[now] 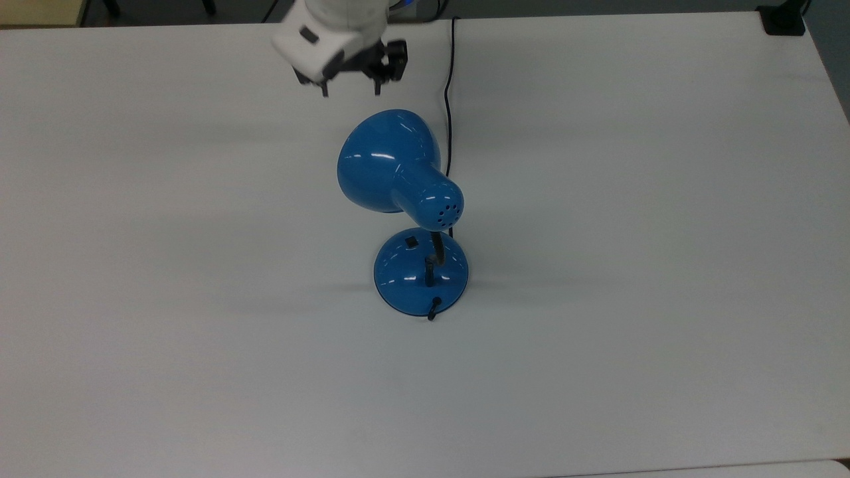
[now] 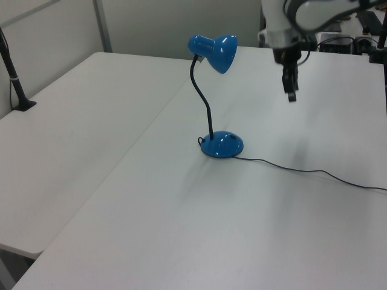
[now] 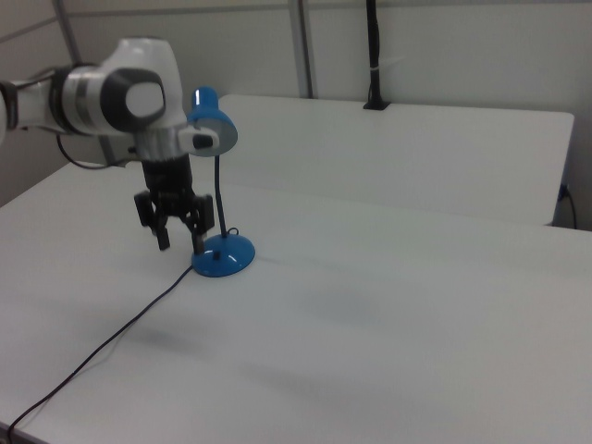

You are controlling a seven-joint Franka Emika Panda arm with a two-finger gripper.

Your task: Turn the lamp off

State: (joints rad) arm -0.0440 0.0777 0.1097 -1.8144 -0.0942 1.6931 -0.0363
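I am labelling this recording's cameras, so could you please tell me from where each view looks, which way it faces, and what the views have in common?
Top view: high above the table, looking steeply down on the back of the lamp; the gripper hangs at the top edge.
Left view: raised at one table end, looking along it; the lamp's shade faces the left view's right, toward the gripper.
Right view: raised opposite, showing the arm and the gripper, fingers apart.
All three share the lamp, its cord and the gripper.
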